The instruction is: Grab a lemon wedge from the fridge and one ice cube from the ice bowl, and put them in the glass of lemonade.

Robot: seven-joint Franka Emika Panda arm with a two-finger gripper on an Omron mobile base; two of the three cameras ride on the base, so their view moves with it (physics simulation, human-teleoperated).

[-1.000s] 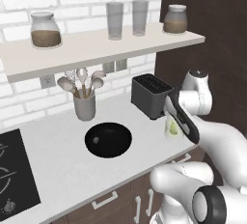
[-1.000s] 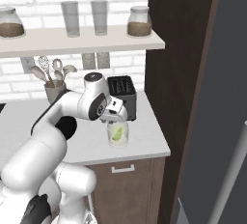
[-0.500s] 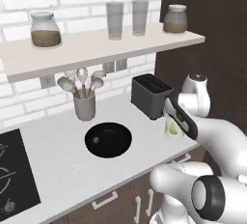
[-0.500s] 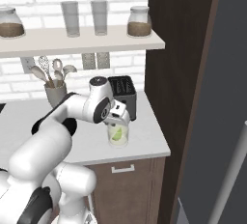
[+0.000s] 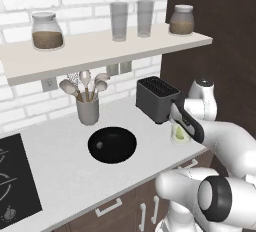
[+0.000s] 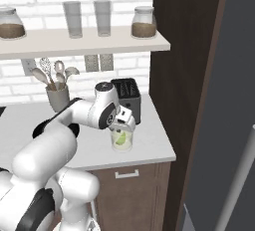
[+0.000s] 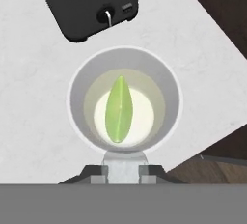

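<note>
Counter (image 5: 60,176) fills the lower left, black bowl (image 5: 112,145) mid-frame. My gripper (image 7: 123,169) hangs right over the glass (image 7: 124,101), pinching an ice cube (image 7: 124,164) between its fingers. Lemon wedge (image 7: 119,109) floats in the lemonade.

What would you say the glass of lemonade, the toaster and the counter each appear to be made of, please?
The glass of lemonade looks like clear glass: the lemon wedge and pale liquid show through its wall. The toaster seems to be matte dark metal or plastic, with no shine. The counter resembles pale speckled stone, possibly laminate.
</note>
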